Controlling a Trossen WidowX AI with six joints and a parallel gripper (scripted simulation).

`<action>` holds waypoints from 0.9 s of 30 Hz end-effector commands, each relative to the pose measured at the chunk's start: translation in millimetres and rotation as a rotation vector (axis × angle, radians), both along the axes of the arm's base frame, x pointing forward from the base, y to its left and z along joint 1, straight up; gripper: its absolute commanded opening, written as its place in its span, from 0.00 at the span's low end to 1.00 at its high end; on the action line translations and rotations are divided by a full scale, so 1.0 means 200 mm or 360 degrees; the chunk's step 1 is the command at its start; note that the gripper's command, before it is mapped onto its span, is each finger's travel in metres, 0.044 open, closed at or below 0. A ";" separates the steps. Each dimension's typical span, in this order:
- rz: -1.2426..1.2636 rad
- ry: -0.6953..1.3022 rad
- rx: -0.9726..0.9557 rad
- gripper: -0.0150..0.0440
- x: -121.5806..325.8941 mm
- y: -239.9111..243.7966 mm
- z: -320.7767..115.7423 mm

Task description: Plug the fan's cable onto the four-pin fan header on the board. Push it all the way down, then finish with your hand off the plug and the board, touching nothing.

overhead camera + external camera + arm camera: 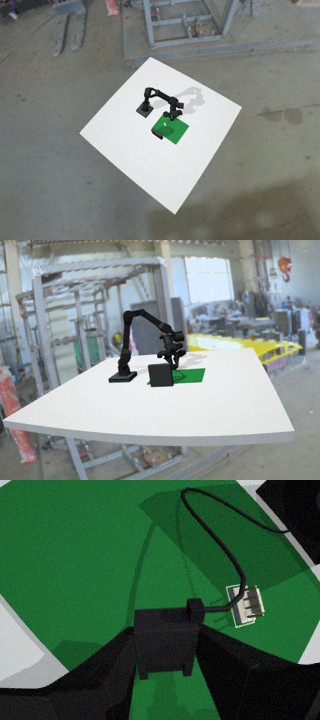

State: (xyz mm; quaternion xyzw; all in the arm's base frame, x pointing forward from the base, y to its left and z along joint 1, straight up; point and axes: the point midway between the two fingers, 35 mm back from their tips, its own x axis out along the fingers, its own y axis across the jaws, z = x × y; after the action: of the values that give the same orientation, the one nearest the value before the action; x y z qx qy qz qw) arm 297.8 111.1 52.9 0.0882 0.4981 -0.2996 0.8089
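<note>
The black plug (166, 641) is pinched between the fingertips of my gripper (172, 119) (175, 367) (164, 632). Its two short prongs point toward the bottom of the wrist view. The gripper is over the green board (178, 131) (195, 374) (75, 555), with the plug off the header. The white four-pin header (164, 124) (246, 606) stands on the board, right of the plug in the wrist view, its pins bare. The black cable (171, 129) (184, 374) (215, 537) leaves the plug's side, crosses in front of the header's edge and loops to the fan. The plug's exact height is unclear.
The black fan (156, 134) (160, 375) (302, 510) stands upright at the board's edge, near the header. The arm's base (144, 110) (122, 377) is on the white table (144, 160) (144, 410), beyond the board's header side.
</note>
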 end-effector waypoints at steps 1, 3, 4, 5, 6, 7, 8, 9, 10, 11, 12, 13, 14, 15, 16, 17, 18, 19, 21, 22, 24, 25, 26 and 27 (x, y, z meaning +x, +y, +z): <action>-0.0003 -0.0067 -0.0062 0.25 -0.01 0.00 -0.02; -0.0001 -0.0101 -0.0090 0.25 -0.01 0.00 -0.02; 0.0000 -0.0119 -0.0104 0.25 -0.01 0.00 -0.02; 0.0002 -0.0137 -0.0117 0.25 -0.01 0.00 -0.02; 0.0003 -0.0155 -0.0131 0.25 -0.01 0.00 -0.03; 0.0004 -0.0173 -0.0144 0.25 -0.01 0.00 -0.03; 0.0006 -0.0191 -0.0157 0.25 -0.01 0.00 -0.03; 0.0007 -0.0210 -0.0169 0.25 -0.01 0.00 -0.03; 0.0009 -0.0228 -0.0182 0.25 -0.01 0.01 -0.03; 0.0010 -0.0247 -0.0194 0.25 -0.01 0.01 -0.03; 0.0012 -0.0266 -0.0207 0.25 -0.01 0.01 -0.03; 0.0013 -0.0285 -0.0219 0.25 -0.01 0.01 -0.03; 0.0015 -0.0304 -0.0231 0.25 -0.02 0.01 -0.03; 0.0017 -0.0324 -0.0242 0.25 -0.02 0.01 -0.04; 0.0019 -0.0343 -0.0254 0.25 -0.02 0.01 -0.04; 0.0021 -0.0363 -0.0265 0.25 -0.02 0.01 -0.04; 0.0023 -0.0383 -0.0276 0.25 -0.02 0.02 -0.04; 0.0025 -0.0403 -0.0287 0.25 -0.02 0.02 -0.04; 0.0029 -0.0443 -0.0309 0.25 -0.03 0.02 -0.03; 0.0031 -0.0463 -0.0319 0.25 -0.03 0.02 -0.03; 0.0035 -0.0504 -0.0339 0.25 -0.03 0.02 -0.03; 0.0038 -0.0525 -0.0349 0.25 -0.03 0.03 -0.03; 0.0040 -0.0546 -0.0359 0.25 -0.04 0.03 -0.03; 0.0043 -0.0567 -0.0368 0.25 -0.04 0.03 -0.03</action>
State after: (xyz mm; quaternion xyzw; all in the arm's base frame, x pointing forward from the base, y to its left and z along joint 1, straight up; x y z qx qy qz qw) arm 292.3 117.0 47.3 0.0429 0.3318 -0.3223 0.8856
